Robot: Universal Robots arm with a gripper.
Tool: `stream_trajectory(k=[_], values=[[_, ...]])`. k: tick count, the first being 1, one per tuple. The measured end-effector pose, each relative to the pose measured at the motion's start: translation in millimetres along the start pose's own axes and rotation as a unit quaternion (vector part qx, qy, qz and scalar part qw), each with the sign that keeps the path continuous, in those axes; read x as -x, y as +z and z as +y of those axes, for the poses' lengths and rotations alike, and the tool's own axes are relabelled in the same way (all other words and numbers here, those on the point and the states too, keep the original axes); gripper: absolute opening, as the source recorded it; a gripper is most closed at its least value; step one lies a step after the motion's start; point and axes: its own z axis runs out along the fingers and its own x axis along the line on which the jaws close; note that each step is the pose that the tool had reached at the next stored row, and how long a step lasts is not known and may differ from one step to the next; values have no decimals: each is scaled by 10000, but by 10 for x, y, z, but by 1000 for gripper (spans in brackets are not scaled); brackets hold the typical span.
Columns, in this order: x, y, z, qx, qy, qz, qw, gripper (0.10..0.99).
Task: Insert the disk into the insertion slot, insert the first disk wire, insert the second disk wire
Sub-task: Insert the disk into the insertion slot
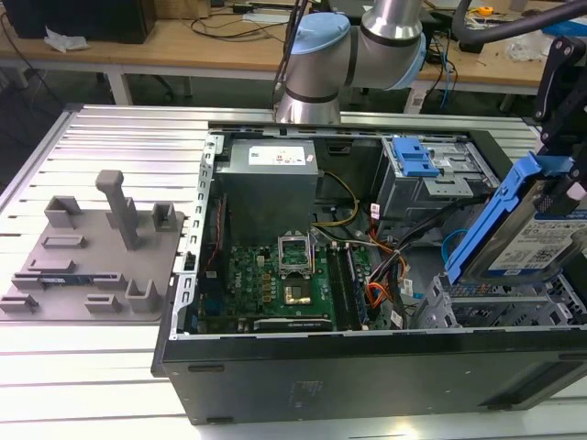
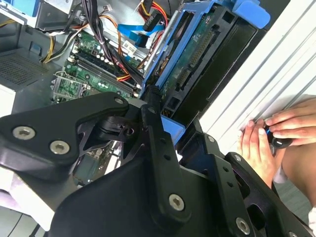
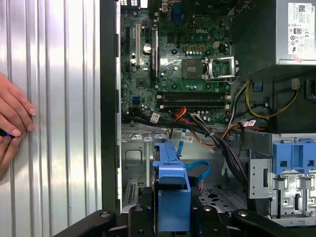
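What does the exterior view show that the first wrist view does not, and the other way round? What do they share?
The exterior view adds the grey fixture plate at its left, the arm's blue-capped joint and the white label on the disk. The first wrist view adds a person's hand on the ribbed table. Both show the disk's blue carrier and the green motherboard.

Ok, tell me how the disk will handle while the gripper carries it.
The disk looks like a rigid metal slab, so it is probably stiff and heavy for its size. Its blue plastic carrier, which the gripper clamps, may flex slightly. The bare circuit board suggests it dislikes knocks.
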Motion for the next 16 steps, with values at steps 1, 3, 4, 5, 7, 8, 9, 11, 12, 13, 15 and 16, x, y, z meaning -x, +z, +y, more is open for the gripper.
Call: stream_trajectory(k=[1,3,4,5,7,8,9,11,12,13,15,16], values=[[-1,7,0,0,0,0,10000,365],[-2,18,-1,0,0,0,10000,365],[-3,25,-1,0,0,0,10000,365],[-4,29,-2,0,0,0,10000,365],[-6,47,-4,0,0,0,10000,365],[-6,56,-5,0,0,0,10000,365],[-7,61,-5,0,0,0,10000,365],[-9,77,-5,0,0,0,10000,365],[-11,82,-5,0,0,0,10000,365],[-12,88,-5,0,0,0,10000,365],[-17,103,-4,0,0,0,10000,365],[-19,117,-4,0,0,1,10000,365]])
